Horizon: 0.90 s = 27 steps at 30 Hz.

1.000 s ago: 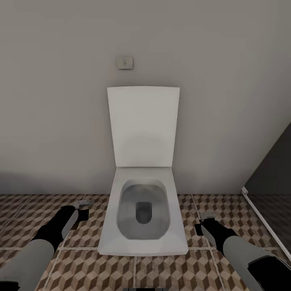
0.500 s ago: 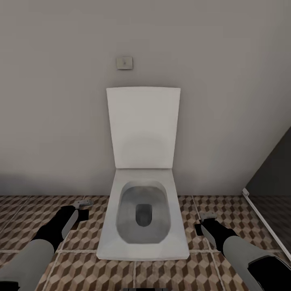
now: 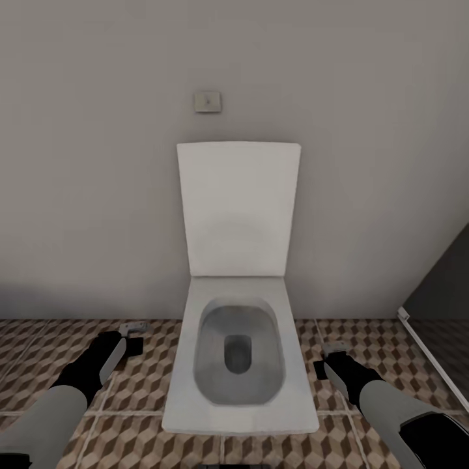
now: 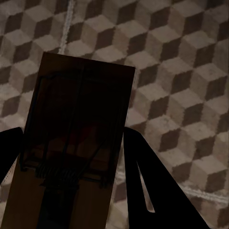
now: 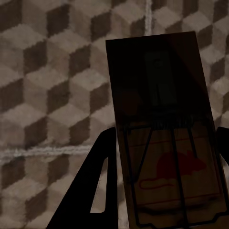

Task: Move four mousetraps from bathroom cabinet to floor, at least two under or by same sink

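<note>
In the left wrist view we see one mousetrap (image 4: 78, 138) lying between the two dark fingers (image 4: 152, 186) of the left pincer (image 4: 71, 186), which is clenched on it; the trap's far end sticks out past the fingertips, above the bathroom floor (image 4: 181, 71). In the right wrist view a second mousetrap (image 5: 164, 129), with a red mouse print on its wood, sits in the same way between the fingers (image 5: 98, 186) of the right pincer (image 5: 162, 191), also grasped and held over the tiles.

So we count two mousetraps, one in each pincer.

In the head view the left pincer (image 3: 133, 327) is at about 8 o'clock from the white toilet (image 3: 240, 355) and the right pincer (image 3: 334, 350) at about 4 o'clock. The toilet lid stands open against the grey wall (image 3: 85, 195); the bowl looks empty. One small square plate (image 3: 207, 101) is on the wall at 12 o'clock above the lid.
</note>
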Available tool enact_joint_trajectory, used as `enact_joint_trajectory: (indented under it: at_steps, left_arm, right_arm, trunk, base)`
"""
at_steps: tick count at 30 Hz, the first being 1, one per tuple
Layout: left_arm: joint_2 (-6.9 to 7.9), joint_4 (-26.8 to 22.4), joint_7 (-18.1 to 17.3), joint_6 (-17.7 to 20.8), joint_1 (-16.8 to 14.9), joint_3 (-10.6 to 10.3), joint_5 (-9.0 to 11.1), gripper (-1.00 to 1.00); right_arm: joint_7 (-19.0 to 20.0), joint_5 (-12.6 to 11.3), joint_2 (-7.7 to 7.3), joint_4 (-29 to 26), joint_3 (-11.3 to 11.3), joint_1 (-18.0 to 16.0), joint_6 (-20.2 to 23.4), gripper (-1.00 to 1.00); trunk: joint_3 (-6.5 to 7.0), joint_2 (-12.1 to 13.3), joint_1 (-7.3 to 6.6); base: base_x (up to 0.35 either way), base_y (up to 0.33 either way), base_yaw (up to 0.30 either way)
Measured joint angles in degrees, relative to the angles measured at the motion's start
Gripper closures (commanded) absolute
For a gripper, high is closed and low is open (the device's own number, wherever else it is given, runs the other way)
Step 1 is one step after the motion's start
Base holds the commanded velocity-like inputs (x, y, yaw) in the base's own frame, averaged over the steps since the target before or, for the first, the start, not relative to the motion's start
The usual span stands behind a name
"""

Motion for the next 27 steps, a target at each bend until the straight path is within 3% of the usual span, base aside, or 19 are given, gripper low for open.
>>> enact_joint_trajectory:
  at_steps: [27]
  left_arm:
    - [0.00, -0.35, 0.04, -0.06, 0.05, 0.08, -0.22, 1.00]
  right_arm:
    - [-0.01, 0.00, 0.00, 0.00, 0.09, 0.00, 0.00, 1.00]
  trunk:
    - [0.00, 0.00, 0.01]
  base:
    - [0.056, -0.019, 0.000]
